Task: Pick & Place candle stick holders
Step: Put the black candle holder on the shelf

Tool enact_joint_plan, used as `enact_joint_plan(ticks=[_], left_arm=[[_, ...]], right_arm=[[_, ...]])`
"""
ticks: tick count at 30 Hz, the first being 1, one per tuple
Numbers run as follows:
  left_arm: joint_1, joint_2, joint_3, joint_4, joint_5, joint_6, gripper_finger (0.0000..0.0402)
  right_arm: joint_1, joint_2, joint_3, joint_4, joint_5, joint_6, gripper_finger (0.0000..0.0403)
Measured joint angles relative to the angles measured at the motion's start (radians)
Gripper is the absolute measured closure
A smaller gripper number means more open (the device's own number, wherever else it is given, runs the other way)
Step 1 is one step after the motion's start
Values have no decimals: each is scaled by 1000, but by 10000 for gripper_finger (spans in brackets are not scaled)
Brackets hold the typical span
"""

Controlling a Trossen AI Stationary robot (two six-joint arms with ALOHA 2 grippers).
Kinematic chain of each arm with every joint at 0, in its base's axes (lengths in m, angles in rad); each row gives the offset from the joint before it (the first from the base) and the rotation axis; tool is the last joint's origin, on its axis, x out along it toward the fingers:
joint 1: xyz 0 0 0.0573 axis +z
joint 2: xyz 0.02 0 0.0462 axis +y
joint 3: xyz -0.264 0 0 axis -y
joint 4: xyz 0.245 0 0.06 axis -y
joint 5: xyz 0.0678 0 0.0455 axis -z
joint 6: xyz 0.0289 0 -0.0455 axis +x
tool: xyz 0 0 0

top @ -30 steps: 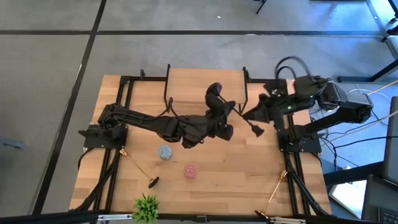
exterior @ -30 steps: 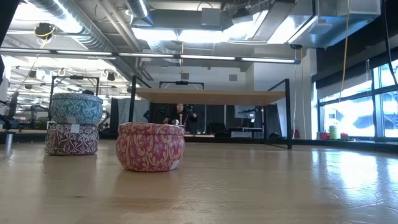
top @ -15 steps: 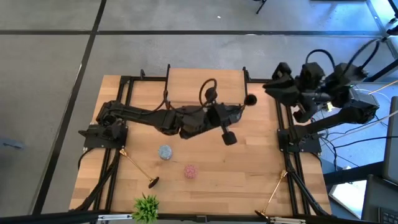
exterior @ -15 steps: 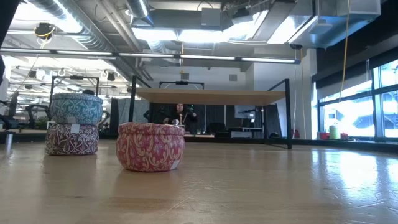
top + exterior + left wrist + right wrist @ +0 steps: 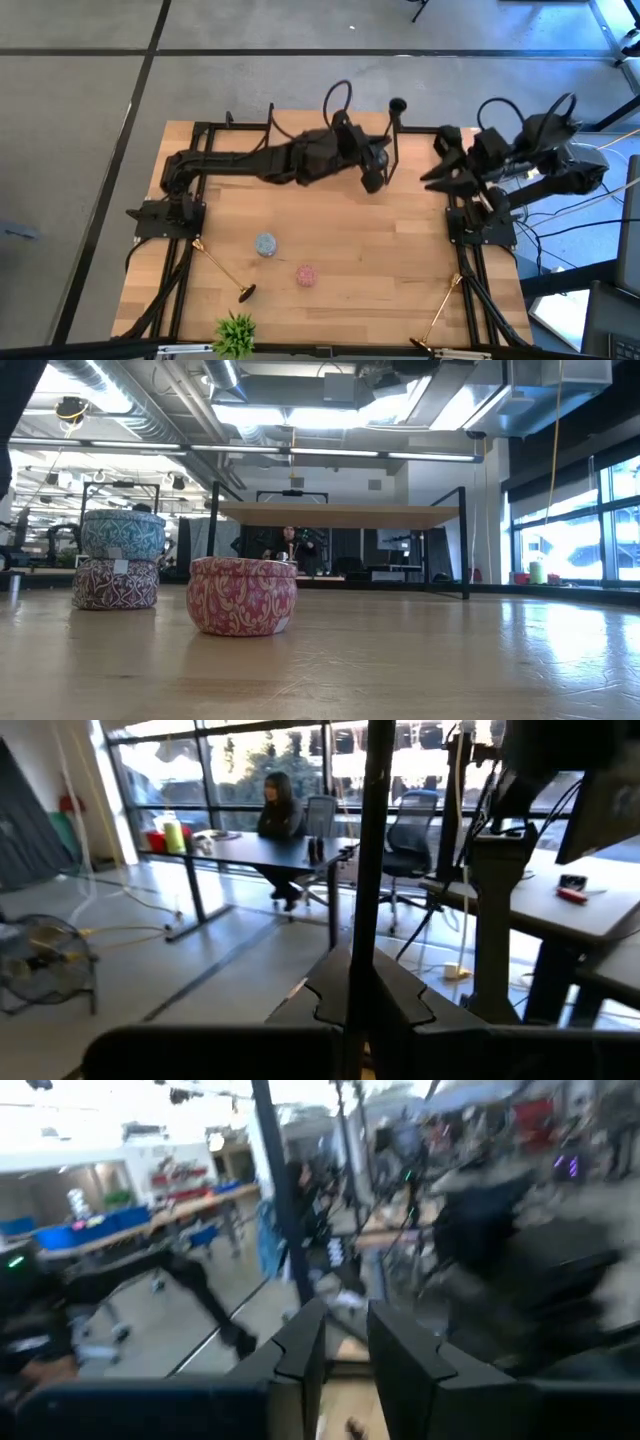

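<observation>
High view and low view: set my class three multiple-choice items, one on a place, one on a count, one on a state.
1. Where is the black candle stick holder?
A. Lying beside the pink tin
B. In the left gripper
C. In the right gripper

2. How many gold candle stick holders lie on the table?
A. One
B. Two
C. Three

3. How does the teal tin sit?
A. Stacked on another tin
B. Tipped on its side
C. Under the plant

Key: 1 B, the black candle stick holder is clamped by the left gripper. 2 B, gold candle stick holders lie on the table. 3 A, the teal tin rests on the maroon tin.
</observation>
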State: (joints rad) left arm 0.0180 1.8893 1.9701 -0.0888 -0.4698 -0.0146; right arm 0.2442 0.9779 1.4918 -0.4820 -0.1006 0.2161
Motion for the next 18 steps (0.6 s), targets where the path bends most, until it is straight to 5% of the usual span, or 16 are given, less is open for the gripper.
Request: enact_joint_plan(ticks=[12,18], left_arm=[[171,-41,0,-124,188,12,393],[284,-47,0,-146,379,13,393]], right_arm=[[373,27,0,-324,388,60,383],[452,28,0,-359,623,115,384]])
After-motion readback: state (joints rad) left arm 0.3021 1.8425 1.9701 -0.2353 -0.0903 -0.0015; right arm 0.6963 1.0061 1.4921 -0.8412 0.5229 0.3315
